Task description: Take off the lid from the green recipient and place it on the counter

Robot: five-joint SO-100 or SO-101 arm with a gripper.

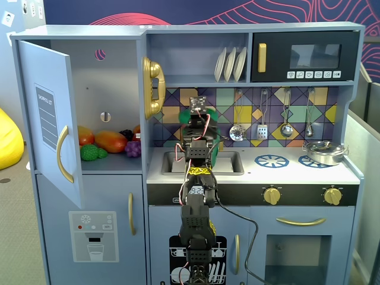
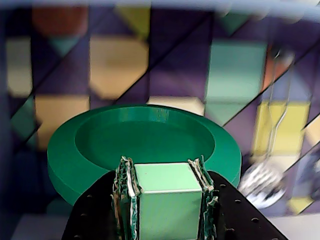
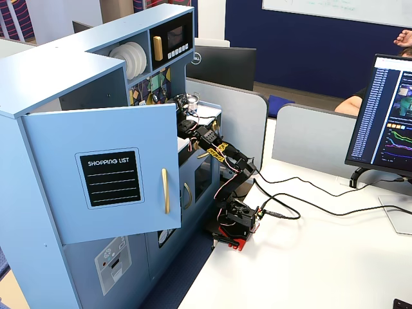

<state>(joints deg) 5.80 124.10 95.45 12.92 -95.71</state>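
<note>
Left to right in a fixed view: open pale-blue cupboard door [image 1: 50,119], glossy plastic toy fruit [image 1: 107,142] on the shelf, then the black jointed arm [image 1: 197,202] rising before the sink recess [image 1: 231,161] in the white counter [image 1: 297,173]. Round matte green plastic lid [image 2: 145,142], dished with a raised rim, is held up in the air above the sink area, in front of the patterned tile backsplash [image 1: 279,119]. Wrist view: tool [image 2: 167,192] is closed on the lid's pale-green square block knob [image 2: 167,197]; tape-wrapped fingers [image 2: 125,195] press both sides. Shiny steel pot [image 1: 325,152] sits on the right burner.
</note>
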